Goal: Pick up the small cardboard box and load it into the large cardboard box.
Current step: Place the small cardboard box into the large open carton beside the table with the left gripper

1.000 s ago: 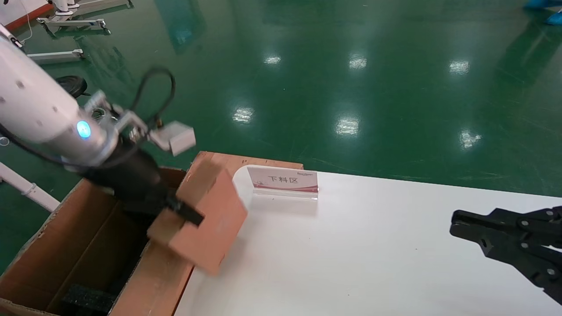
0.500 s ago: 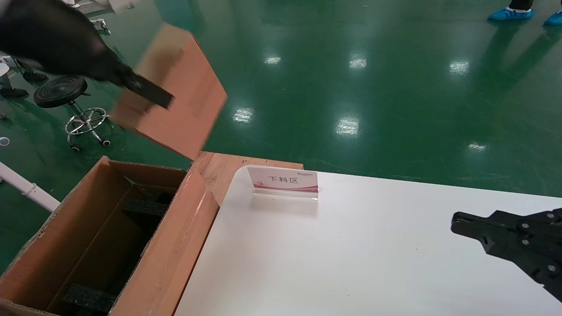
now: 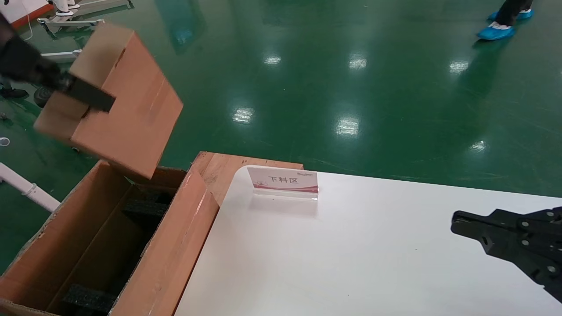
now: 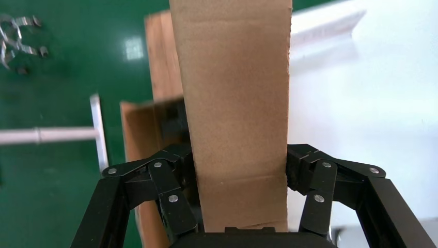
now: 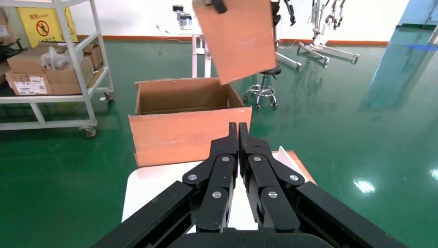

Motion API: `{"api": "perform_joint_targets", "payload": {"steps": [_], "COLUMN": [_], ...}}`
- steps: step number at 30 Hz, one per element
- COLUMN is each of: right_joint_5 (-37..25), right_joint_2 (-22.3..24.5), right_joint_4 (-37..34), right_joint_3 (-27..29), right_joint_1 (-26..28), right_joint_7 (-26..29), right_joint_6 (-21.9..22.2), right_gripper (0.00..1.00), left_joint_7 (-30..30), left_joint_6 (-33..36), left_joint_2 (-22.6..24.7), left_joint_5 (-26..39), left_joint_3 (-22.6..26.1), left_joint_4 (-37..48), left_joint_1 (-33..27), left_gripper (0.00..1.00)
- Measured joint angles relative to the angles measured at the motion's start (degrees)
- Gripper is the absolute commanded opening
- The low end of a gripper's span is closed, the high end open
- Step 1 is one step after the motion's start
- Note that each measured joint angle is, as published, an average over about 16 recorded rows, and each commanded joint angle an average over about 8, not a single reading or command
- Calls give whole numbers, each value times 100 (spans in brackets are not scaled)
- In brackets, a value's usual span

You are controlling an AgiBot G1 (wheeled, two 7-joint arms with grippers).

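Up at ten o'clock, the left gripper (image 3: pixel 90 97) clamps the small cardboard box (image 3: pixel 116 98) tilted in the air above the far end of the large cardboard box (image 3: pixel 169 254), while the right gripper (image 3: pixel 456 224), pinched closed on nothing, hangs over the white table (image 3: pixel 351 254) at four o'clock.

Small brown cardboard box (image 3: pixel 116 96): we now see it lower and further left, above the large brown corrugated carton (image 3: pixel 173 245).
Left gripper (image 3: pixel 66 85): lower too.
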Motion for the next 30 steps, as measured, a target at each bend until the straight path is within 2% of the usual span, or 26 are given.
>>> {"api": "perform_joint_targets", "payload": {"steps": [6, 11, 22, 30], "right_joint_5": [1, 3, 5, 7], "right_joint_2": [1, 2, 3, 4], "right_joint_4": [0, 0, 0, 0], "right_joint_3": [-2, -4, -8, -10], "right_joint_1": [0, 1, 2, 2], "right_joint_7": [-1, -2, -4, -5], "right_joint_6": [1, 2, 3, 5], "right_gripper": [100, 100, 100, 100], "left_joint_7": [-171, -233, -272, -430], "left_joint_6": [56, 44, 31, 29], "left_joint_2": [-36, -175, -604, -566], "left_joint_5": [-238, -295, -178, -159], "left_joint_3": [641, 958, 1061, 1068], "left_joint_4": [-50, -61, -105, -113], "left_joint_1": [-199, -219, -191, -177], "left_gripper": [0, 0, 0, 0]}}
